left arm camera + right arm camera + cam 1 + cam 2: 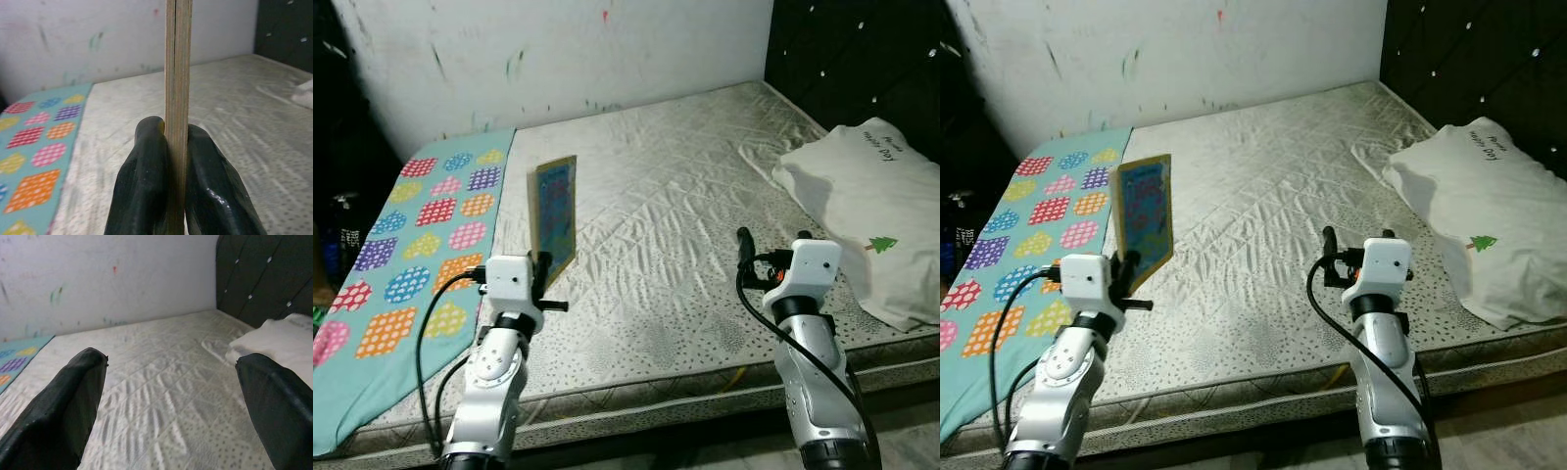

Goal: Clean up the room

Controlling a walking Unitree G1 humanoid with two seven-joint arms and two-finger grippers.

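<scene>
My left gripper (544, 269) is shut on a thin flat board (555, 216) with a blue patterned face and a wooden rim. It holds the board upright above the mattress (685, 225). The left wrist view has the board's edge (177, 98) clamped between the two black fingers (142, 181). My right gripper (744, 245) hovers over the mattress's near right part, open, with nothing between its fingers (63, 406).
A teal blanket (421, 245) with coloured patches covers the bed's left side. A white pillow (876, 196) with a small tree print lies at the right, by the dark padded headboard (862, 59). A marked white wall (558, 59) stands behind.
</scene>
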